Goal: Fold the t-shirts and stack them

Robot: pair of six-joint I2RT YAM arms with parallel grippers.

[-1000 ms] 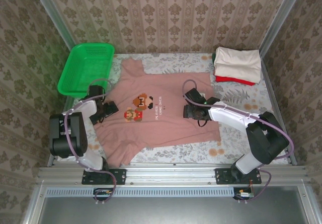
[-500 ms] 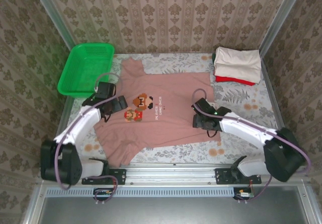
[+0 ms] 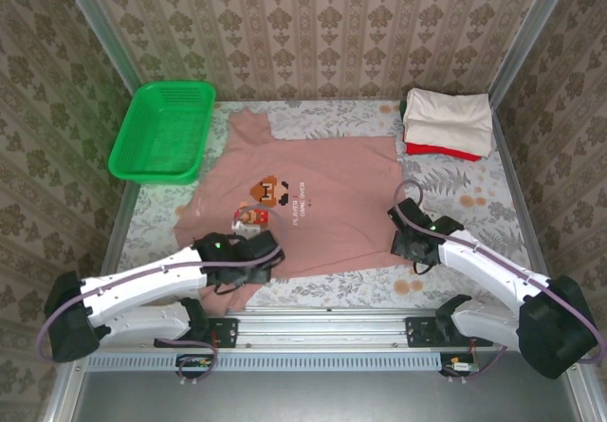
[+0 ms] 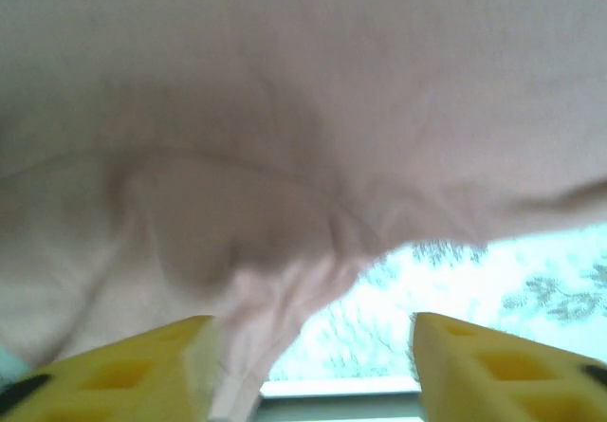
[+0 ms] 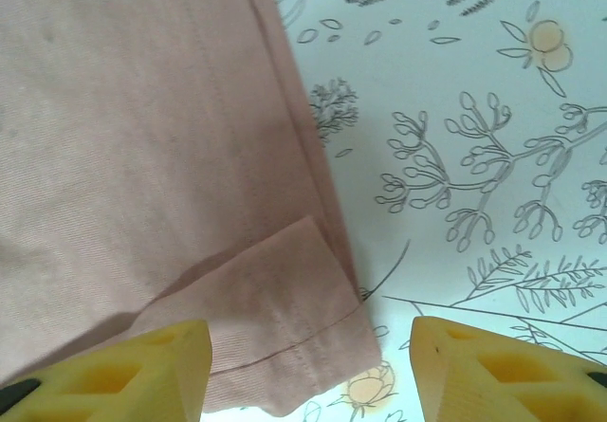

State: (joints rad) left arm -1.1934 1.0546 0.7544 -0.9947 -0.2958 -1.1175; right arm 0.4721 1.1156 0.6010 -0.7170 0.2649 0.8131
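A dusty-pink t-shirt with a pixel-figure print lies spread flat in the middle of the table. My left gripper hovers low at its near left part. In the left wrist view the left gripper is open, and the pink t-shirt lies on the table below its fingers. My right gripper sits over the shirt's near right corner. In the right wrist view the right gripper is open, straddling that folded-over corner of the pink t-shirt, which lies flat. A cream folded t-shirt rests on a red one at the back right.
A green mesh basket stands at the back left, beside the shirt's shoulder. The floral table cover shows bare to the right of the pink shirt. The metal front rail runs close behind both grippers. Patterned walls enclose the table.
My left arm swung from the shirt's collar end down to its near left edge. My right gripper slid toward me along the right edge to the near corner. Both jaws narrowed.
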